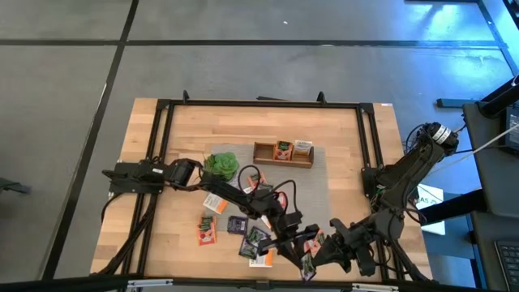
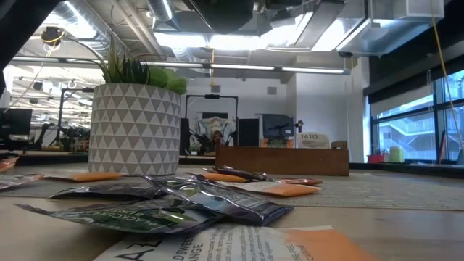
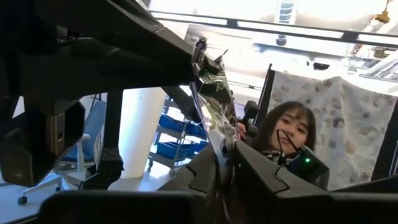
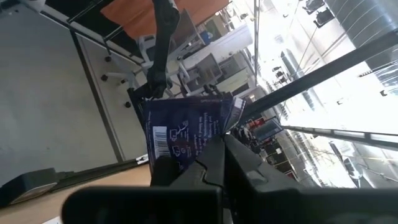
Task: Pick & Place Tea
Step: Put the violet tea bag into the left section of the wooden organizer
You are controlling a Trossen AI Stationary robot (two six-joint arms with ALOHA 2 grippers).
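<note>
Pinched between both end effectors, left end effector [image 3: 227, 155] and right end effector [image 4: 217, 149], one dark purple foil tea sachet [image 4: 186, 134] hangs past the loose sachets [image 1: 243, 231], well short of the brown wooden box [image 1: 283, 153]. Two sachets boxed; most remain.

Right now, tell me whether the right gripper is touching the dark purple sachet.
Touching. The right wrist view shows the right gripper with its fingers pinched shut on the lower edge of the dark purple sachet, which stands up between them.
</note>
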